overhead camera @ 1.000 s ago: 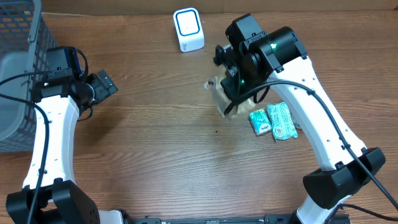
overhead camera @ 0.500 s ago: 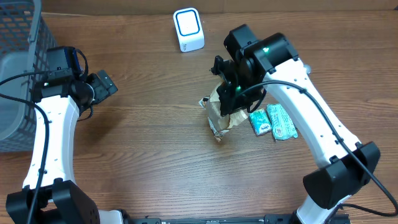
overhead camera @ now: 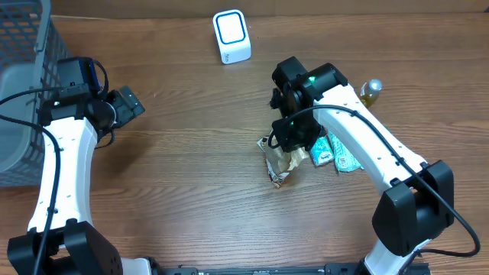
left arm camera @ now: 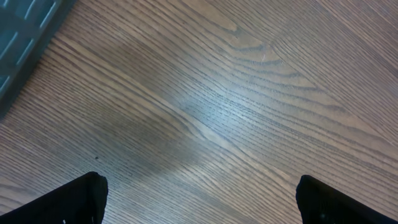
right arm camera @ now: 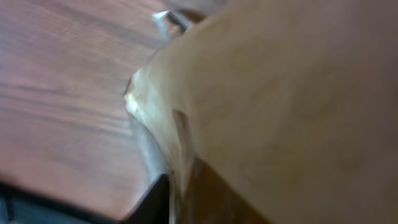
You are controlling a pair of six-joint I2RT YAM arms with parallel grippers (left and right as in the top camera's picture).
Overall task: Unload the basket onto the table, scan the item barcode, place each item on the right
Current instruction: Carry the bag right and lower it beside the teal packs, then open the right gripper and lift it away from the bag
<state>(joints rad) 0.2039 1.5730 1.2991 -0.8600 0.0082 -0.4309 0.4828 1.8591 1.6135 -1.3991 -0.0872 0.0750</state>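
Right gripper (overhead camera: 293, 142) low on brown packet (overhead camera: 278, 163), grip unclear.

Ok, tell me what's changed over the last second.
The right gripper carried the brown packet away from the scanner and lowered it to the table, beside the green packets. Whether it has let go cannot be told. A small pale-topped bottle, hidden behind the arm before, now shows. The open left gripper, scanner, basket and green packets stayed put.
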